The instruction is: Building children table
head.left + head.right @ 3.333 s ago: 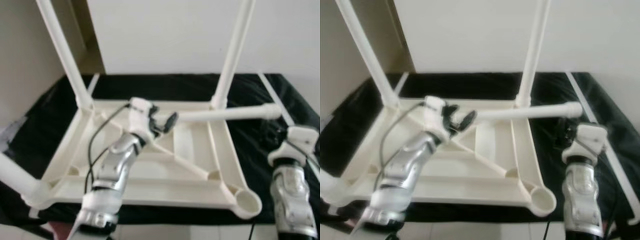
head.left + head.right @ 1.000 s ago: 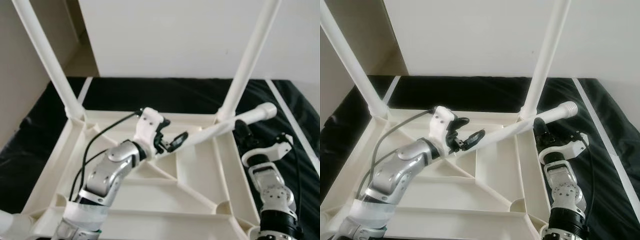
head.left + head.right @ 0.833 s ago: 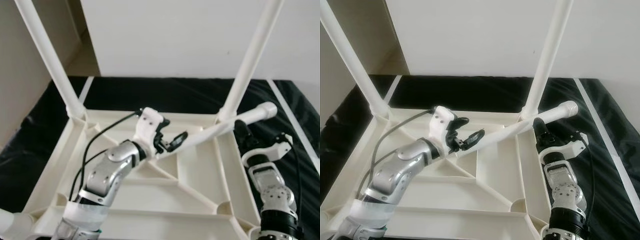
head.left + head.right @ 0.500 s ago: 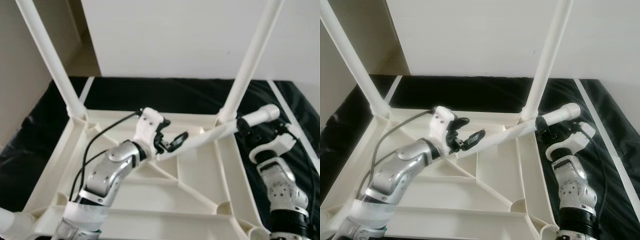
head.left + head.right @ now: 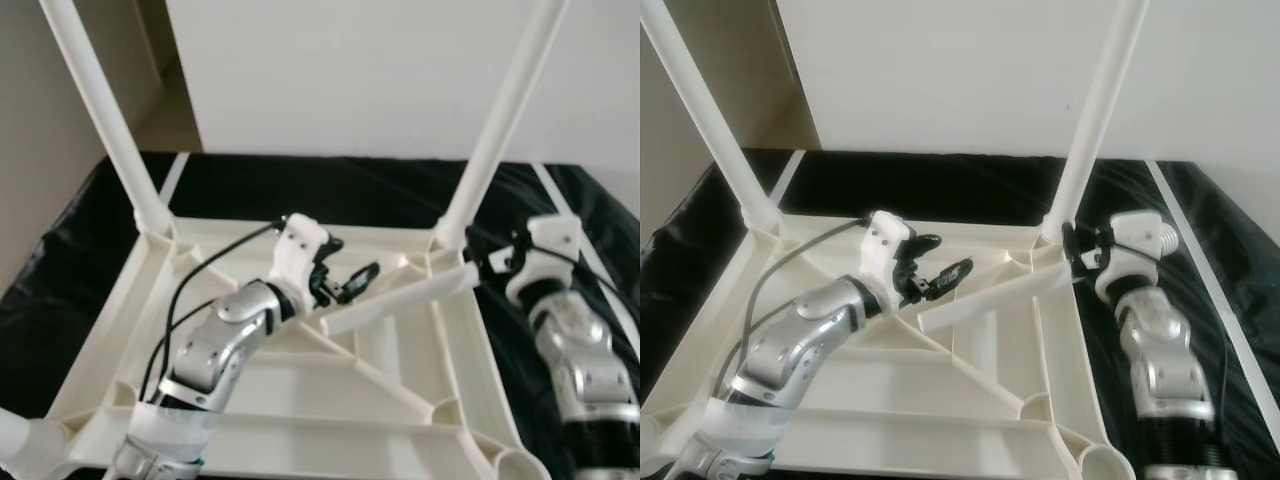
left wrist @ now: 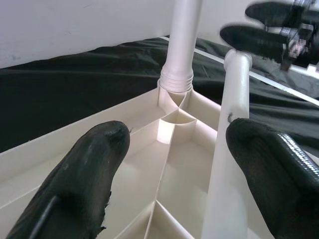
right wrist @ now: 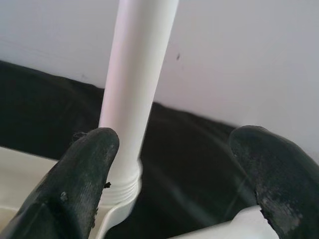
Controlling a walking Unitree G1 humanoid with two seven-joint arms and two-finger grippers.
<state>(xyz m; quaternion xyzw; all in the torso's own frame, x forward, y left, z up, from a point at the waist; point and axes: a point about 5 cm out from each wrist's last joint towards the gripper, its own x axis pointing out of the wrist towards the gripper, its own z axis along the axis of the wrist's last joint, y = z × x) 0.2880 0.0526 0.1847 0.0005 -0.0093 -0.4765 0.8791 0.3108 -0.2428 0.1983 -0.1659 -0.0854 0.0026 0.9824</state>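
Since the frame half a second earlier, the loose leg [image 5: 400,300] has stayed about where it was on the upturned tabletop [image 5: 110,330]: its far end, partly hidden behind the right gripper, still sticks out past the rim, and its near end rests in the open middle of the ribbed underside. The right gripper has come down and over to the far right corner, close to the fitted leg [image 5: 495,125] there.

Left gripper [image 5: 345,285]: fingers [image 6: 94,174] parted, hovering just above the near part of the loose leg; the left wrist view shows the leg running between the two pads without clear contact. Right gripper: fingers [image 7: 82,184] spread wide, framing the fitted leg and gripping nothing; the end of the loose leg shows at the lower edge of that wrist view.

Risk, as judged from here: neither gripper holds the loose leg, which lies slanted over the ribs, so a nudge from either gripper could roll it or tip it off the rim onto the black cloth [image 5: 300,185]. The right gripper sits so near the fitted leg that closing or swinging could knock that leg or shift the whole tabletop.

Surroundings: a second fitted leg [image 5: 105,120] stands at the far left corner; an empty socket [image 5: 1105,465] waits at the near right corner. The left arm's cable [image 5: 200,290] loops over the tabletop, and the two upright legs narrow the room for lifting the loose one.
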